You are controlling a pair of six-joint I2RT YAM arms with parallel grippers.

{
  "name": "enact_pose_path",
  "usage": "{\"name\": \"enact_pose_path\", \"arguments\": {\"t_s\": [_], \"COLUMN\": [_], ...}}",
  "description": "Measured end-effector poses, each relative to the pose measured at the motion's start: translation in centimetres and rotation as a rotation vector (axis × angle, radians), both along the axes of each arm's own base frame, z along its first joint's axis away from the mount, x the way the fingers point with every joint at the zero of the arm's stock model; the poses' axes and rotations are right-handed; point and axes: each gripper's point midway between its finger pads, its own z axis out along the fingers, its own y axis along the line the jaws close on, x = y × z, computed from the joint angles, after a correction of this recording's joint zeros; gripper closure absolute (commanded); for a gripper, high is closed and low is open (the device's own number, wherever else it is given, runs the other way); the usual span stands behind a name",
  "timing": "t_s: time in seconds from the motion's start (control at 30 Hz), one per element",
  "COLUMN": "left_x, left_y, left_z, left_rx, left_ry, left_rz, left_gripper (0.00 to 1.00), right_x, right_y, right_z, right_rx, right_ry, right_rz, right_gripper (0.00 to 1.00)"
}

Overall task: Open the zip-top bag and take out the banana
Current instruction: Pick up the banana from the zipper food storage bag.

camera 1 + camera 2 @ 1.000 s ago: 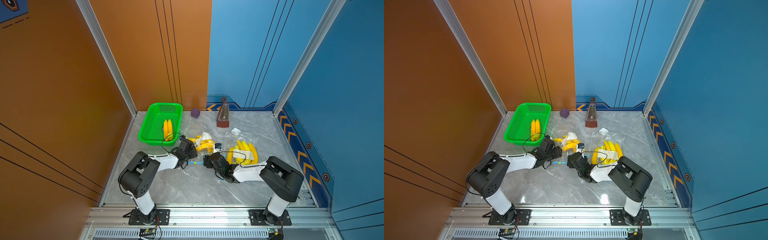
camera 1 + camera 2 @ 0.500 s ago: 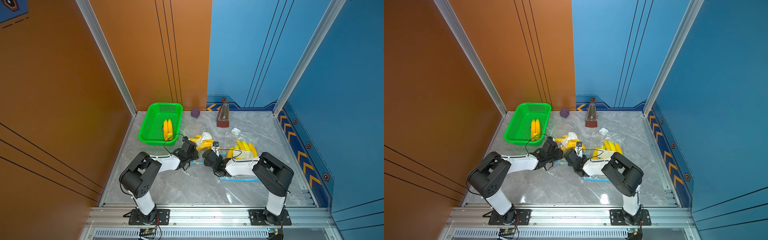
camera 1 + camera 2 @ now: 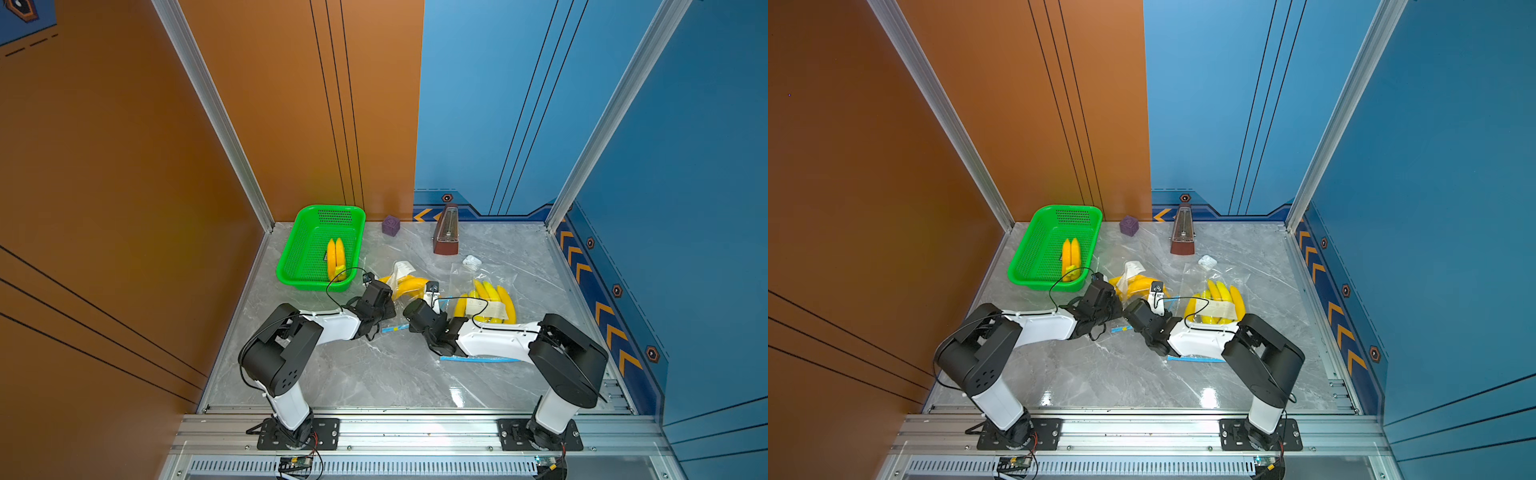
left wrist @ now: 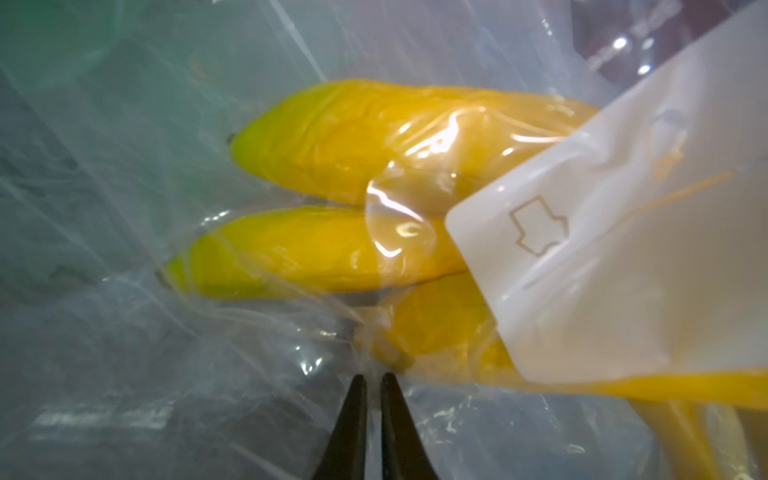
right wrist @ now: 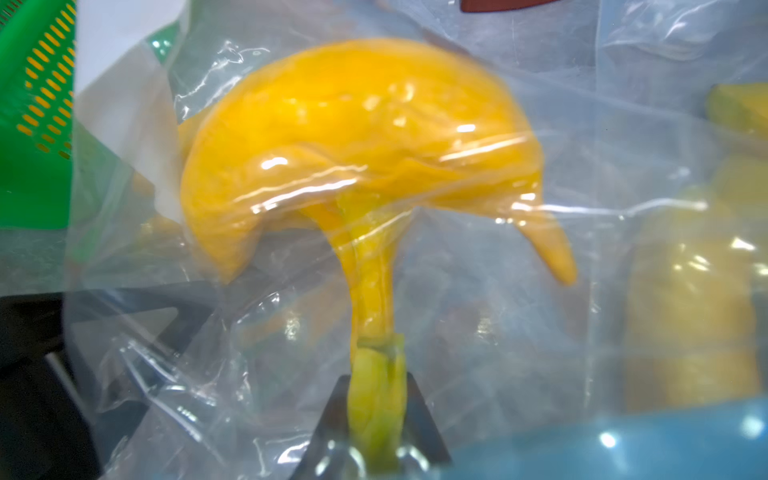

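The clear zip-top bag [image 3: 401, 270] lies mid-table with a yellow banana [image 3: 411, 286] bunch inside, seen in both top views. My left gripper [image 3: 390, 300] is at the bag's left side. In the left wrist view its black jaws [image 4: 374, 379] are pinched shut on a fold of the bag's film, next to the banana [image 4: 332, 249] fingers and a white label [image 4: 623, 249]. My right gripper [image 3: 409, 305] meets the bag from the right. In the right wrist view it [image 5: 376, 386] is shut on the bunch's green stem [image 5: 376, 399], with plastic film lying over it.
A green basket [image 3: 309, 232] holding bananas stands at the back left. A purple cube [image 3: 390, 225] and a brown metronome [image 3: 446, 230] sit by the back wall. A second bag of bananas [image 3: 486, 299] lies right of my right gripper, and a blue zip strip [image 3: 478, 359] under its forearm.
Both grippers have closed, the left onto the bag film and the right onto the banana stem. The right gripper has barely moved at the bag.
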Motion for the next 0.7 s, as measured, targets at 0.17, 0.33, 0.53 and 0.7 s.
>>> {"name": "enact_pose_path", "arguments": {"t_s": [0.17,0.33,0.53,0.7], "left_x": [-0.8,-1.5,-0.7,0.2], "left_y": [1.4,2.7,3.4,4.1], "left_z": [0.8,5.0,8.3,5.6], "left_rx": [0.01,-0.032,-0.052,-0.008], "left_ry": [-0.022,-0.123,-0.215,-0.154], "left_rz": [0.024,0.04,0.045,0.067], "left_gripper": [0.67,0.48,0.19,0.07], "right_x": [-0.9,-1.8,-2.7,-3.6], "right_y": [-2.1,-5.9,-7.8,-8.5], "right_z": [2.1,2.3,2.9,3.3], "right_rx": [0.006,-0.023,-0.031,-0.013], "right_ry": [-0.042,-0.053,-0.07,-0.076], "right_rz": [-0.026,-0.067,-0.051,-0.027], "right_gripper": [0.83,0.85,0.87,0.87]}}
